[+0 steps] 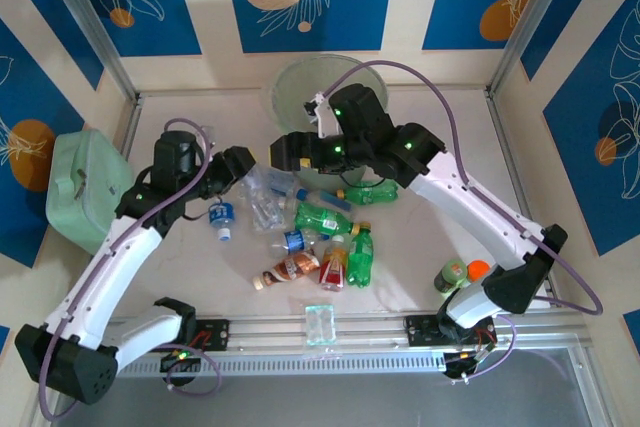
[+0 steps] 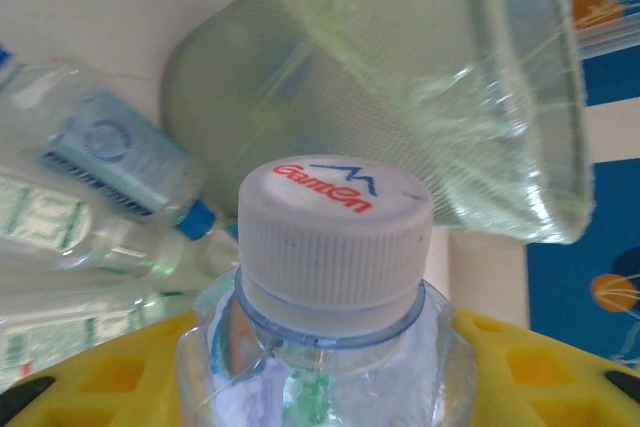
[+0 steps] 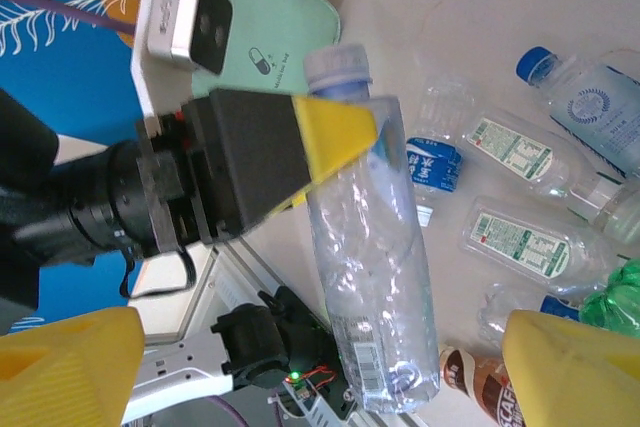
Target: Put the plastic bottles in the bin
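Clamping a clear bottle just below its cap, left gripper has it beside the bottle pile. Right gripper is wide open, the bottle beyond its fingertips. Bin sits just behind.

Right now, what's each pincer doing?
Left pincer: closed on a clear bottle.
Right pincer: open, holding nothing.

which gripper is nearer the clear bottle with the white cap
Left. The left gripper is clamped on the clear bottle just below its cap; the right gripper stands open facing it, not touching.
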Tool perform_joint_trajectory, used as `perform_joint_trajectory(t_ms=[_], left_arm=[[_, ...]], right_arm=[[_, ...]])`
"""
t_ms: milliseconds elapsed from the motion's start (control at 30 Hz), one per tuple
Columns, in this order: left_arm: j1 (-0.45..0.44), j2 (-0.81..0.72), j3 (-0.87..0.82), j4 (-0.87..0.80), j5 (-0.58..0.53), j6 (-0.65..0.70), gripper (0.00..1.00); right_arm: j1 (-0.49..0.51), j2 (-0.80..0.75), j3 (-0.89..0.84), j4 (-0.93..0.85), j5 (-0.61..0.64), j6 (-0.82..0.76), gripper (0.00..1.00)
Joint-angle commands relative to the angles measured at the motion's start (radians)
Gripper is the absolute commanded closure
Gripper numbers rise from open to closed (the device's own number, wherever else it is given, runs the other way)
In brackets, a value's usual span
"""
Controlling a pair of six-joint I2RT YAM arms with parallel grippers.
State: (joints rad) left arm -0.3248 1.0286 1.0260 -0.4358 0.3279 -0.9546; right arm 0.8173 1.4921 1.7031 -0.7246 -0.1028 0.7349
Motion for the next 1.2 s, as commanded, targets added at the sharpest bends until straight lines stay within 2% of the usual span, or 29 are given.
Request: perform_joint_trajectory(t_ms=[0,267,367,567,767,933,1167], left_arm=[[0.025,0.011,0.035,0.172,0.117,-0.068,0.50],[0.032,0.072,0.024,0.459,0.259,-0.231,0.50],[0.034,0.084,0.035,0.523,0.248,-0.260,0.49],[0.036,0.183,0.140,0.667,0.206,-0.316,0.49],[0.031,0.350,0.298,0.692,0.122,-0.339,0.54],[0.007,0.486,0.428,0.662,0.068,-0.338,0.55],[-0.074,0.628,0.619,0.453,-0.031,-0.209,0.56]], right_arm=[[-0.026,-0.077,-0.027,0.000,-0.010,-0.006,0.06],[-0.049,-0.103,-0.033,-0.032,-0.001,-0.030,0.03],[-0.055,-0.127,-0.031,-0.046,0.038,-0.037,0.03],[-0.131,-0.219,-0.079,-0.021,0.063,-0.005,0.03],[-0.221,-0.346,-0.209,-0.030,0.152,0.079,0.02],[-0.324,-0.430,-0.315,-0.139,0.259,0.182,0.02],[-0.537,-0.486,-0.464,-0.221,0.194,0.290,0.03]])
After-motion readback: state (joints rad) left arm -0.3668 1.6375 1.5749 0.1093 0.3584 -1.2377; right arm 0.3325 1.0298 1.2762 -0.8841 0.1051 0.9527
